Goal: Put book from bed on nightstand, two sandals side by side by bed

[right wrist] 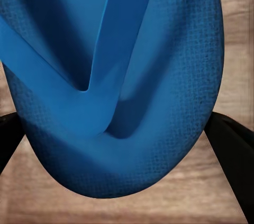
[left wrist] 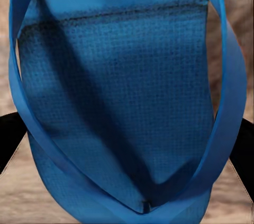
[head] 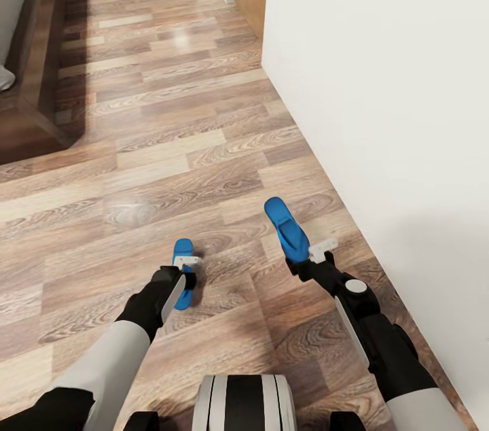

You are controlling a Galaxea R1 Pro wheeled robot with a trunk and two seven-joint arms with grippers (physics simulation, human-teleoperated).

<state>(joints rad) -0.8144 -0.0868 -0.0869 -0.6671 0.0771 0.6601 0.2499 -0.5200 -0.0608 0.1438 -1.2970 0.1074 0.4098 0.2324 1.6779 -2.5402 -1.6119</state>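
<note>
- Sandals in both hands: the left hand (head: 182, 274) is clamped on one blue sandal (head: 182, 271), the right hand (head: 314, 258) is clamped on the other sandal (head: 285, 227), both carried above the wood-plank floor (head: 170, 166).
- Left wrist view shows the left sandal's sole and straps (left wrist: 127, 102) right up against the camera, dark fingers (left wrist: 10, 139) at either side of it; right wrist view shows the right sandal's toe end and strap junction (right wrist: 116, 107) between black fingers (right wrist: 233, 155).
- Right sandal's long axis runs forward and slightly left, away from the robot; the left one hangs steeper and looks shorter from the head.
- Bed (head: 37, 43) lies ahead at the far left, dark frame edge toward the robot, pale mattress just showing; a white wall (head: 380, 111) runs along the right.
- Key relation, I'd judge: the bed side is forward-left, so the left arm is nearer; both sandals need setting down parallel by that frame edge.
- Nightstand: dark drawer unit ahead, past the bed; book: can't place it from these views.
</note>
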